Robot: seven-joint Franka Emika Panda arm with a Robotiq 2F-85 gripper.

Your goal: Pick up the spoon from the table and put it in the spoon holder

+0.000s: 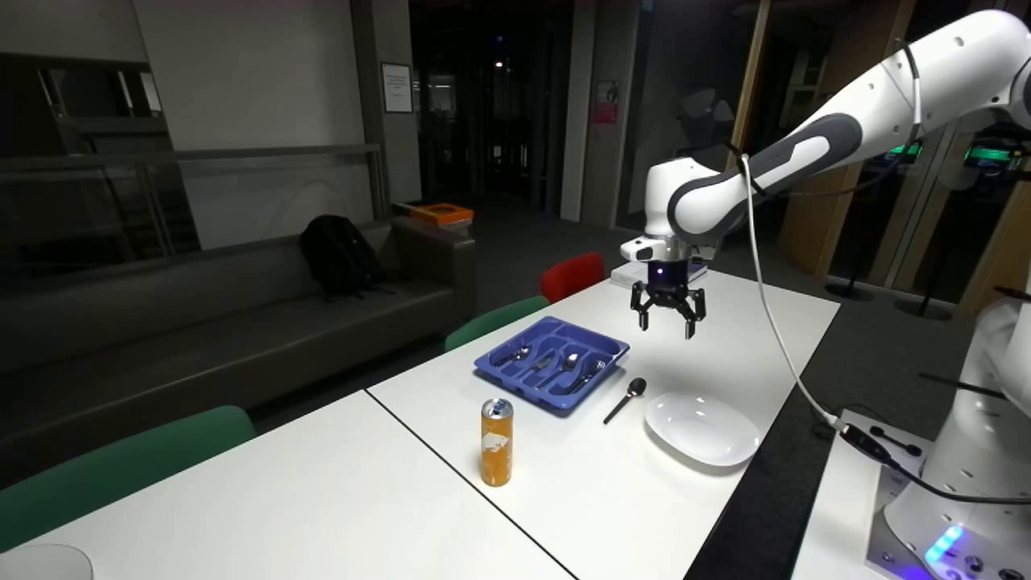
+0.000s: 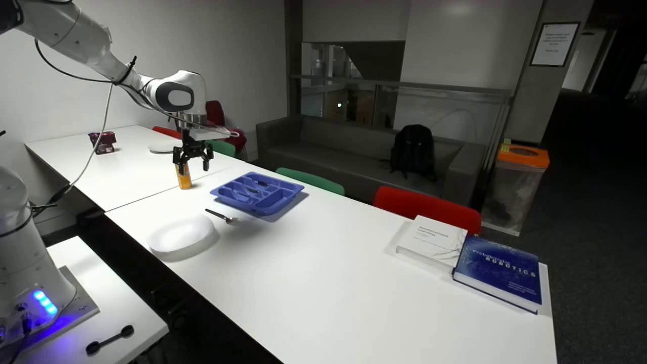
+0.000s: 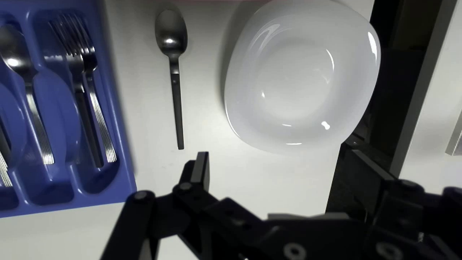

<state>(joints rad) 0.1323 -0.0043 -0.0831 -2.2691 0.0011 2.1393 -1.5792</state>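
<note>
Fingers [image 3: 200, 171] released, spread wide, pointing straight down from the Franka Panda arm [image 1: 882, 105], which slopes down over the desk [image 1: 580, 483], higher than the blue cutlery tray [image 3: 59, 104]; just beside that tray lies a black-handled spoon [image 3: 175, 81], long axis roughly parallel to the tray's nearest side, bowl pointing away from the fingers in the wrist view; farther from the tray, a white plate [image 3: 296, 83]

Spoon [image 3: 175, 81]: glossy metal head, matt handle; spoon holder [image 3: 125, 162]: smooth plastic; plate [image 3: 292, 79]: glossy; table [image 3: 252, 180]: smooth
</note>
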